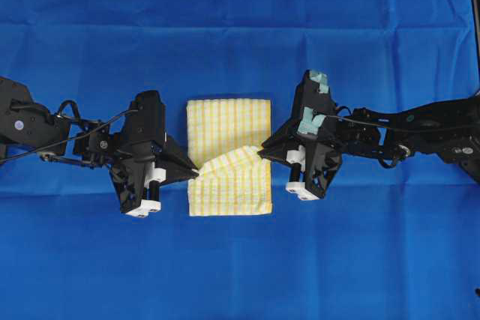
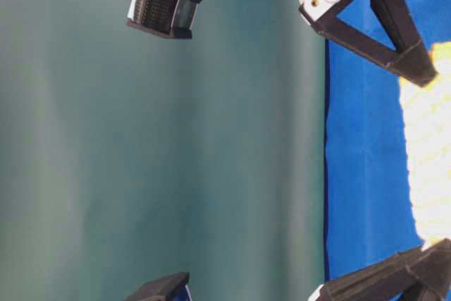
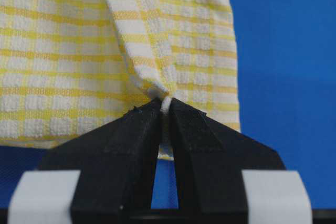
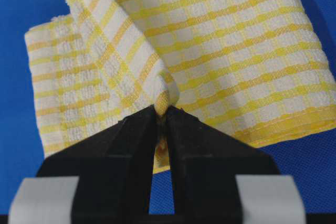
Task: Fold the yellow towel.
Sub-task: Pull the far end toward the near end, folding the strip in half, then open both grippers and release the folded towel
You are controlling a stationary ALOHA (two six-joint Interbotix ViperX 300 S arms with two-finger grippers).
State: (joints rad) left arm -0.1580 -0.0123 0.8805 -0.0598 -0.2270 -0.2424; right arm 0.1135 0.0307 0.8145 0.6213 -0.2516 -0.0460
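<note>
Yellow-checked cotton lies in the middle of the blue-covered bench (image 1: 240, 260): the yellow towel (image 1: 229, 121) sits between the two arms, already doubled over, with one layer lifted and drawn into a slanted ridge across its near half. The left gripper (image 1: 193, 174) has its fingers (image 3: 134, 129) pressed together on the towel's left edge, a thin fold of cloth pinched at the very tips; the right gripper (image 1: 262, 151) does the same on the right edge, its fingers (image 4: 184, 129) closed on a bunched corner of the fabric. The towel's long axis runs from the far side of the bench toward the near side in the overhead view, its short sides facing far and near, its long sides facing the two arms. The lifted layer crosses it diagonally, higher on the right than on the left. That skew is the main risk, I judge: if the two grips travel unevenly, the fold will land crooked and the edges will not line up. Both holds are shallow, so a tug could pull the cloth out of one pinch and let that side drop. The lower layer might also drag along and wrinkle, though the blurred side view does not show whether it is caught.
</note>
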